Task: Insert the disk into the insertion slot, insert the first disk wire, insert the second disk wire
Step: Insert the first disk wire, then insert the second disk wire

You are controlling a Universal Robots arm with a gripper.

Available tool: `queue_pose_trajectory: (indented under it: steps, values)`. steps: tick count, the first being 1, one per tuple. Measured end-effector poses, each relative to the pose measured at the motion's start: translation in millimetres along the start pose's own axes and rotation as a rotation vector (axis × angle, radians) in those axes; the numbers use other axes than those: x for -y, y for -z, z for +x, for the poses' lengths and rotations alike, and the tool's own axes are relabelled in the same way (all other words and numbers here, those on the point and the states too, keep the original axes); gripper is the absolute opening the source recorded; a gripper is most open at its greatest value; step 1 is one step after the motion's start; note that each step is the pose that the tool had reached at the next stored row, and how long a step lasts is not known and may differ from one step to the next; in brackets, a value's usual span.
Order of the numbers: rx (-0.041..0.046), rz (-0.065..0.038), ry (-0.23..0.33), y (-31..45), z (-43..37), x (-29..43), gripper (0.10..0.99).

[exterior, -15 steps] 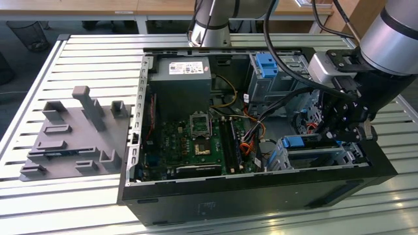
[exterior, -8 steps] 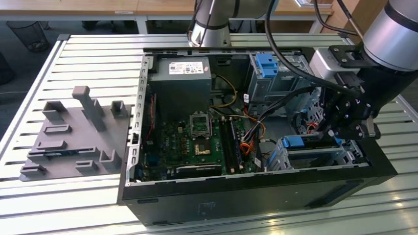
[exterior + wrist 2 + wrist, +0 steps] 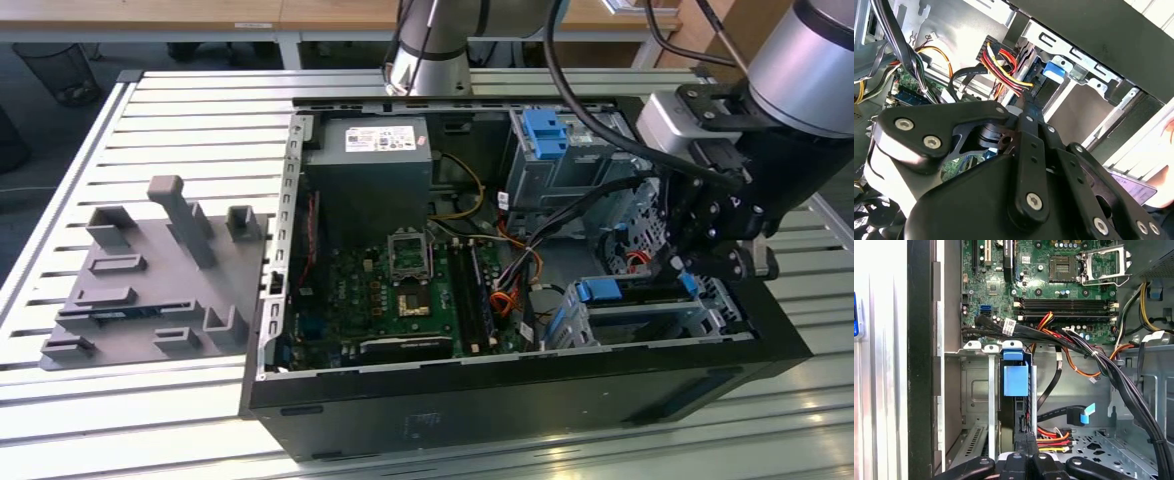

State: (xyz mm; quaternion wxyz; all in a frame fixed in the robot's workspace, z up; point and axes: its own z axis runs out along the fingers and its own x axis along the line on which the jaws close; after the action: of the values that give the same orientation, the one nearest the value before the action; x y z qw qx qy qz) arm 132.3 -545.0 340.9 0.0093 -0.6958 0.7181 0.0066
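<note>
Inside the open case, exterior view: one arm hangs at the exterior view's right, with the gripper dipped in just beside the cage. The disk sits in the cage, two blue carrier ends showing along its top edge. One taller bay with one blue bracket stands further back, well apart. One grey fixture lies on the table at the exterior view's left. Tight spot: case wall on one side of the gripper, cables on the other.

Second wrist view: fingers are together, gripper tip at the end of one red-yellow-black wire bundle. Can't tell if a plug is pinched. One blue carrier tab of the disk sits just past the tip, under the cage rail.

First wrist view: gripper closed up, right at the disk, which stands on edge in the cage. Open room in the cage between the disk and the case-side wall. The wire bundle runs just beside the fingers. One black cable with a blue-tabbed plug lies near, apart from the disk. One thick loom crosses the free space toward the motherboard.
</note>
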Motion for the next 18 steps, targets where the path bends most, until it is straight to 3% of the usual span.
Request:
queue_pose_trajectory:
  steps: [13,18]
  values:
    - [-0.0001,0.0,0.0,1.7,0.0,0.0,0.106]
    - [0.0,0.001,0.0,1.7,0.1,-4.0,0.106]
